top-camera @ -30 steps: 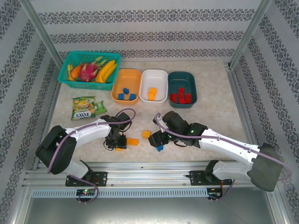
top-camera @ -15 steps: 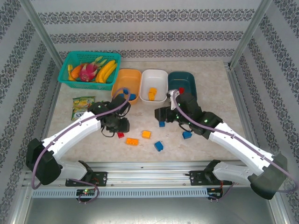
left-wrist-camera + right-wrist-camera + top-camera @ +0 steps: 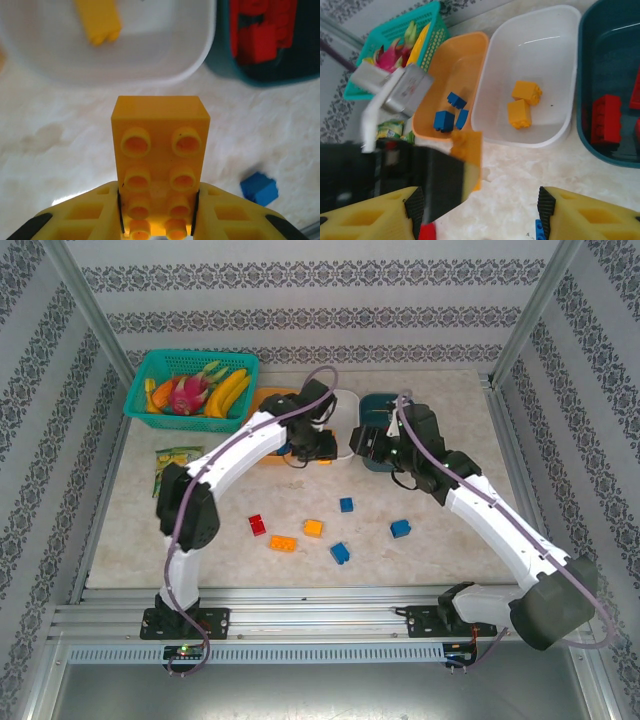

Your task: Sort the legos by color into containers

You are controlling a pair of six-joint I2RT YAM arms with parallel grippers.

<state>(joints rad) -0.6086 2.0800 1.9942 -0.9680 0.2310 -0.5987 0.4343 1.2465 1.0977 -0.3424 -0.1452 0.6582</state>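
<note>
Yellow studded plastic lego brick (image 3: 160,140), likely light, stiff; left gripper (image 3: 159,200) clamps its sides, white plastic tray (image 3: 200,55) ahead

The left gripper (image 3: 159,220) is reaching toward 1 o'clock, pinching a yellow brick (image 3: 160,145). The right gripper (image 3: 480,202) is pointing toward 11 o'clock, jaws gaping.

white arms (image 3: 250,440), black joints | purple cables (image 3: 318,371) | yellow pincer (image 3: 477,200) fingers (image 3: 375,215), seemingly black-padded
</note>
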